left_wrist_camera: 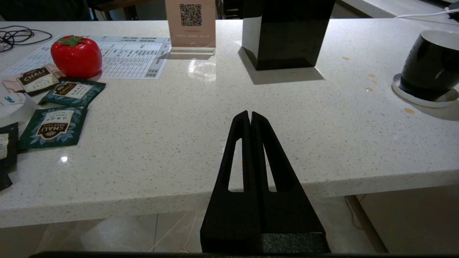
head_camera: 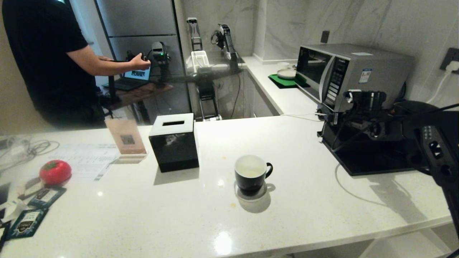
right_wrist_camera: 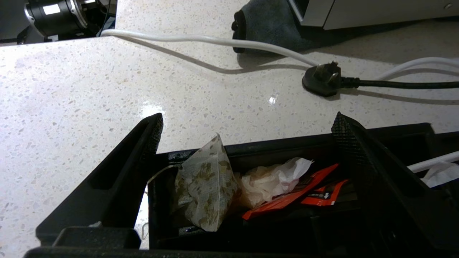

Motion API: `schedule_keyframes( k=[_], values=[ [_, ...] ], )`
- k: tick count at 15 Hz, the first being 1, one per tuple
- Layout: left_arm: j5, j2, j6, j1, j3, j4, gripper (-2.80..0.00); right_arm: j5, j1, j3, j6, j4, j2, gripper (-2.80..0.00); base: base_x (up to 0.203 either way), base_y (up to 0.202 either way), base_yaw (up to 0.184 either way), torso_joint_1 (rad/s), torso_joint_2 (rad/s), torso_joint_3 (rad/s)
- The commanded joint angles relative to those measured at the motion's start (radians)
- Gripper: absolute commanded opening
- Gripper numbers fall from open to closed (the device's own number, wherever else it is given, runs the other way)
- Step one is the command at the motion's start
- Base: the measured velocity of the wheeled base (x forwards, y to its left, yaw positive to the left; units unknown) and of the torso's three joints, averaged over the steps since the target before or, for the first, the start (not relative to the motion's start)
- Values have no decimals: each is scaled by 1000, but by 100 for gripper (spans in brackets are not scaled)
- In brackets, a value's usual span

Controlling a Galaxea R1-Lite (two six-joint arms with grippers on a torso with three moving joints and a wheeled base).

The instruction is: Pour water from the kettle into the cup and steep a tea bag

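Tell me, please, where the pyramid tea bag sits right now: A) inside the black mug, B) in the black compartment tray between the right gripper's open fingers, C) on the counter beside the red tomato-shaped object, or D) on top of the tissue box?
B: the right wrist view shows the tea bag lying in the black tray, with the right gripper open around it; the mug holds only pale liquid.

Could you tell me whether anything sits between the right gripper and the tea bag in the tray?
Nothing visible does. The right gripper is open over the black tray, and the tea bag lies exposed between its fingers. A crumpled white wrapper and red sachets lie beside the bag, not over it.
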Motion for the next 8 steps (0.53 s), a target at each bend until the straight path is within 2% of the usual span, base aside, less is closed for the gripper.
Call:
schedule_keyframes(
  k=[1,3,4,8],
  values=[
    [1,2,-1,0,0,0,-280,0,1,0,0,-2,6,0,0,0,0,0,0,0],
    [1,2,-1,0,0,0,-280,0,1,0,-2,-2,9,0,0,0,0,0,0,0],
    [1,2,-1,0,0,0,-280,0,1,0,-2,-4,10,-280,0,0,0,0,0,0],
    [1,2,-1,0,0,0,-280,0,1,0,1,-48,20,-280,0,0,0,0,0,0]
  ],
)
